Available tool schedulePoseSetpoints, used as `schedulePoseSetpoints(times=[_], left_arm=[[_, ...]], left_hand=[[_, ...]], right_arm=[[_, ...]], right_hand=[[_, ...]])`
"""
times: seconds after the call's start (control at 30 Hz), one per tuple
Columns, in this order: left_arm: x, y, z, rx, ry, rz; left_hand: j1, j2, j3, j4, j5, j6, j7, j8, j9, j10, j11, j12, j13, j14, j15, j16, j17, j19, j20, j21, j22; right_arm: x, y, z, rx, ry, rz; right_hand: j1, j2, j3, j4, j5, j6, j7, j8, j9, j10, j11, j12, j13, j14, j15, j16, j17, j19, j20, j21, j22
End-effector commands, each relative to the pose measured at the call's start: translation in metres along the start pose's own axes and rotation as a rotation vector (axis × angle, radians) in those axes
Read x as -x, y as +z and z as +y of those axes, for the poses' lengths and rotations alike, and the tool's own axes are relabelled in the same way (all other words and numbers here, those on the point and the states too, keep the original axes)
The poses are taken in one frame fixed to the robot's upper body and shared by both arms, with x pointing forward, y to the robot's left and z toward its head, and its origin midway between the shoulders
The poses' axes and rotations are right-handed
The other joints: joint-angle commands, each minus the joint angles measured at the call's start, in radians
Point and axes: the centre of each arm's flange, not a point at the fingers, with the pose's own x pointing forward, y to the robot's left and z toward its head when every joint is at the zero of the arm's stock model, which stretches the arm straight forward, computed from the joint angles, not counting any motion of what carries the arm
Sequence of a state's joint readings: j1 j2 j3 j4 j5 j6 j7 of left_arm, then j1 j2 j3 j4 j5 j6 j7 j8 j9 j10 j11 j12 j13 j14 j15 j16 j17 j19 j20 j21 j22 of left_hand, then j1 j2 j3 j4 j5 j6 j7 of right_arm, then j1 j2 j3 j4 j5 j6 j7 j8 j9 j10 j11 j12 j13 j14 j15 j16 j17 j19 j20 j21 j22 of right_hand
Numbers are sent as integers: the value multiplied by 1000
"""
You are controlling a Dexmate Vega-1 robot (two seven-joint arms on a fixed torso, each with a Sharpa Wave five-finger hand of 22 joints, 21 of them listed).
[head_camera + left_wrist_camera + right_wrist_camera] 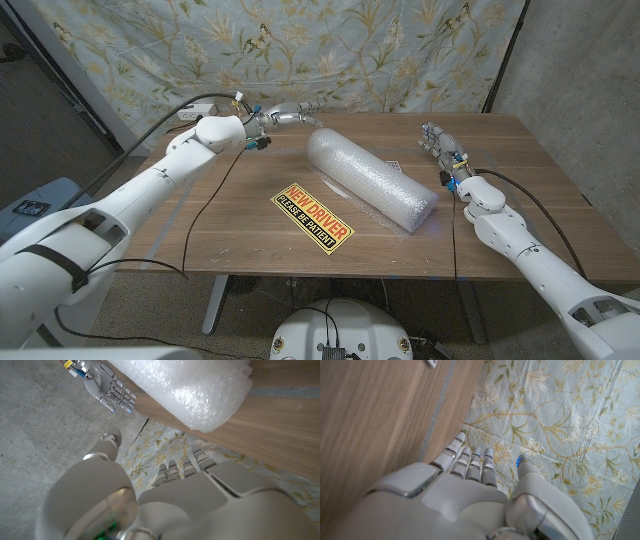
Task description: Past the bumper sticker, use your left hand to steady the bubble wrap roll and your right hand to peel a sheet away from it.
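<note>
Lying diagonally mid-counter, past the yellow-and-black rectangular bumper sticker (pixel 312 218): the clear cylindrical bubble wrap roll (pixel 372 177), running from 11 o'clock to 4 o'clock on the brown wooden counter (pixel 520 235).

Hovering near the roll's far end, fingers extended, holding nothing: left hand (pixel 290 116).

Standing apart at 3 o'clock, fingers extended, gripping nothing: right hand (pixel 439 142).

Risking roll-away if peeling without steadying; risking tearing or slipping on slick film.

Even, soft overhead light; glare on bubble wrap roll (pixel 372 177); wrist views' near hands blurred.
</note>
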State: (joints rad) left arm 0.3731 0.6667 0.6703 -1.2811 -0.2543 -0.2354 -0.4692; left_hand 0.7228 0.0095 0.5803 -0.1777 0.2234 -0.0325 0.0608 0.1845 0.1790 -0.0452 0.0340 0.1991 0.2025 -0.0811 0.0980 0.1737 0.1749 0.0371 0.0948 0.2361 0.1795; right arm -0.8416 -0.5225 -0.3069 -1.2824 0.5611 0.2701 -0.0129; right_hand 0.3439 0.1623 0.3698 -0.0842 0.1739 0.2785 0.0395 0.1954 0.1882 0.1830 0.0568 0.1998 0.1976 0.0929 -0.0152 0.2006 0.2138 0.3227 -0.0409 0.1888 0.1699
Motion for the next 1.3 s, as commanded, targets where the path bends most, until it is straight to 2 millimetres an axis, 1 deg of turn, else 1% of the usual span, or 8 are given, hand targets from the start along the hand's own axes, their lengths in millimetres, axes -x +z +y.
schedulePoseSetpoints(times=[0.03, 0.2, 0.33, 0.47, 0.8, 0.97, 1.13, 1.3], left_arm=[[-19, 26, 2, -165, -66, -46], [-25, 33, 4, -206, -105, -49], [-27, 38, 3, -248, -97, -64], [-30, 41, 1, -270, -122, -66], [-36, 53, -6, -321, -176, -71], [-39, 61, -8, -344, -209, -74], [-42, 67, -9, -359, -234, -78], [-41, 76, -10, -391, -266, -86]], left_hand=[[32, -2, -11, 5, 6, 58, 39, 26, 5, 12, 17, 14, 4, 11, 6, 12, 2, -1, 3, -9, 2], [41, -5, -14, 4, 7, 77, 48, 32, 6, 24, 15, 20, 5, 23, 6, 16, 2, 9, 5, -8, 2], [64, -14, -23, 4, 7, 109, 52, 39, 8, 64, 23, 39, 11, 84, -4, 33, 5, 45, 4, -1, 3], [73, -20, -27, 4, 7, 122, 54, 41, 9, 85, 19, 48, 14, 98, -7, 35, 6, 54, 2, -1, 3], [82, -36, -41, 8, 1, 90, 67, 24, 10, 45, 31, 35, 21, 65, 7, 18, 9, 37, 4, -14, 4], [83, -38, -44, 10, -1, 86, 66, 22, 10, 41, 31, 34, 23, 64, 6, 18, 9, 37, 3, -15, 4], [83, -41, -50, 14, -4, 72, 70, 16, 11, 20, 34, 28, 26, 47, 10, 12, 10, 30, 2, -20, 4], [82, -41, -53, 16, -6, 64, 75, 13, 11, 14, 38, 27, 27, 37, 14, 9, 10, 19, 3, -25, 4]], right_arm=[[1, 2, -7, -10, -20, -11], [2, 3, -8, -10, -24, -10], [2, 3, -8, -14, -27, -10], [1, 3, -7, -13, -23, -8], [3, 3, -8, -24, -22, -7], [5, 2, -10, -27, -25, 1], [6, 3, -13, -25, -36, 1], [5, 5, -14, -18, -43, 1]], right_hand=[[9, 2, 3, -5, 4, -10, 5, -4, 3, -2, 5, -3, 3, -1, 5, 8, 3, 1, 5, 6, 3], [9, 1, 3, -5, 4, -13, 8, -5, 3, -6, 11, -4, 3, -3, 9, 8, 3, 0, 6, 6, 3], [8, 1, 2, -5, 4, -17, 10, -6, 4, -7, 12, -4, 4, -4, 11, 8, 3, -1, 7, 5, 3], [7, 0, 2, -5, 4, -22, 11, -7, 4, -10, 14, -4, 4, -5, 12, 8, 3, -2, 8, 5, 3], [6, 0, 1, -6, 4, -35, 14, -10, 4, -21, 23, -7, 4, -11, 19, 7, 3, -5, 12, 4, 3], [6, -1, 1, -7, 4, -43, 17, -11, 4, -30, 25, -9, 4, -16, 24, 6, 3, -8, 12, 4, 3], [7, -5, 1, -11, 4, -55, 22, -13, 4, -38, 28, -10, 4, -22, 33, 4, 2, -16, 25, 1, 3], [11, -9, 1, -16, 4, -61, 22, -14, 4, -43, 26, -10, 4, -23, 33, 3, 0, -19, 27, 1, 3]])
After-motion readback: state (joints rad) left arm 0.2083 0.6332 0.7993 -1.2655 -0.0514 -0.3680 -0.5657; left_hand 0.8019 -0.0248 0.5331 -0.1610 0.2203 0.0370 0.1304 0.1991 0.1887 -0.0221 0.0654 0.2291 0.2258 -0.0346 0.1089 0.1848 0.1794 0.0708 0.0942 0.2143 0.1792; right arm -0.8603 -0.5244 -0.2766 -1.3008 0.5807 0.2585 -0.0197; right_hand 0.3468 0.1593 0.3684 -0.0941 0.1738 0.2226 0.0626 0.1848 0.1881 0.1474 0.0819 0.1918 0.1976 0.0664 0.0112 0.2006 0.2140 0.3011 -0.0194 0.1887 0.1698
